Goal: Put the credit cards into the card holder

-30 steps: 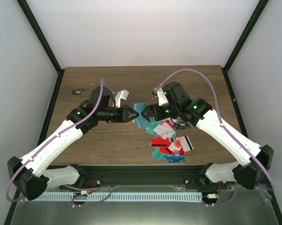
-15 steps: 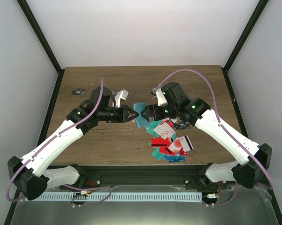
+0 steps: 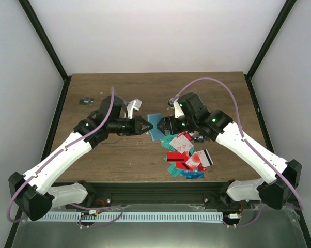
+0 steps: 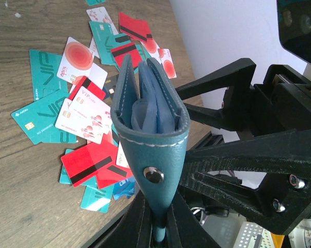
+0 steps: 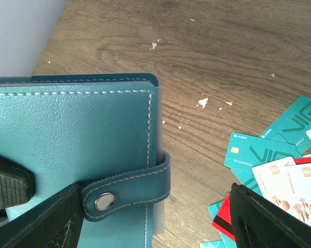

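The left gripper (image 4: 158, 230) is clamped tight on the lower edge of the card holder (image 4: 150, 134). It holds the holder on edge with its mouth gaping, and most of its fingers are cut off by the bottom of the wrist view. The right gripper (image 5: 155, 192) stands wide. One finger crosses the holder's teal face and the other hangs past the holder's edge, clear of the leather. Whether the nearer finger touches the cover cannot be told. The snap strap (image 5: 127, 187) wraps round the holder's edge between those fingers.

Lighter blue pockets show inside the holder, but their depths are too shadowed to see a card. From above, both grippers hide only the edges of the holder. The credit cards (image 3: 187, 154) lie loose on the table (image 3: 119, 155) just beside the holder, overlapping so the lower ones are covered. A small dark object (image 3: 86, 101) sits well apart from the holder, too small to make out.
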You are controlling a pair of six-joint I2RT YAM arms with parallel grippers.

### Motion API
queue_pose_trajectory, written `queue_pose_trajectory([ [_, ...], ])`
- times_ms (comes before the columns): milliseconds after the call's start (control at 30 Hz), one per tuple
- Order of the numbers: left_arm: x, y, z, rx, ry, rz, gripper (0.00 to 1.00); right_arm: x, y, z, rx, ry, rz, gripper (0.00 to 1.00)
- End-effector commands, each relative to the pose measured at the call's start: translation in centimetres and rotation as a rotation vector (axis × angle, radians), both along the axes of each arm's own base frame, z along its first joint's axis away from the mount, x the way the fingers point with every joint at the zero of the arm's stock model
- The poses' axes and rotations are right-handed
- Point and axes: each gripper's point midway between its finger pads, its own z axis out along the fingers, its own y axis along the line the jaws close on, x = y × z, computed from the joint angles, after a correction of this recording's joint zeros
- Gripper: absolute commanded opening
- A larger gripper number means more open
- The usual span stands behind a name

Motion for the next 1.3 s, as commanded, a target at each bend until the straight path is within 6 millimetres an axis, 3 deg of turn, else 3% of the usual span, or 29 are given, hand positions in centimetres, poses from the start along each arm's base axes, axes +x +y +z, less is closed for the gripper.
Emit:
queue_pose_trajectory([
  [0, -0.6, -0.8, 4.0, -0.093, -0.083, -0.060, 0.04, -0.1, -2.9, -2.3, -0.123, 0.028, -0.103, 0.77],
  [300, -1.3, -0.3, 4.6, -0.101, -0.089, -0.060, 0.04, -0.1, -5.0, -3.3, -0.194, 0.026, -0.175, 0.78],
  [567, -1.4, -0.1, 4.5, -0.084, -0.089, -0.059, 0.04, 0.0, -9.6, -6.7, -0.338, 0.063, -0.323, 0.79],
  [633, -1.5, 0.3, 4.2, -0.062, -0.087, -0.051, 0.04, -0.4, -9.7, -7.1, -0.321, 0.082, -0.320, 0.78],
  [700, -1.6, 0.8, 3.3, -0.027, -0.083, -0.038, 0.04, -1.0, -8.6, -6.3, -0.244, 0.069, -0.259, 0.78],
  [800, -2.0, 1.1, 2.3, -0.004, -0.070, -0.048, 0.04, -2.4, -6.6, -3.4, -0.072, 0.009, -0.144, 0.79],
  [967, -2.7, 0.6, 2.6, -0.022, -0.073, -0.106, 0.04, -5.2, -3.9, 1.1, 0.188, -0.063, 0.035, 0.79],
  [1133, -2.8, 0.7, 2.4, -0.012, -0.064, -0.110, 0.04, -7.0, -2.2, 3.2, 0.332, -0.056, 0.148, 0.78],
  [1267, -3.0, 0.7, 2.7, -0.029, -0.065, -0.108, 0.04, -6.9, -1.5, 3.8, 0.365, -0.053, 0.169, 0.77],
])
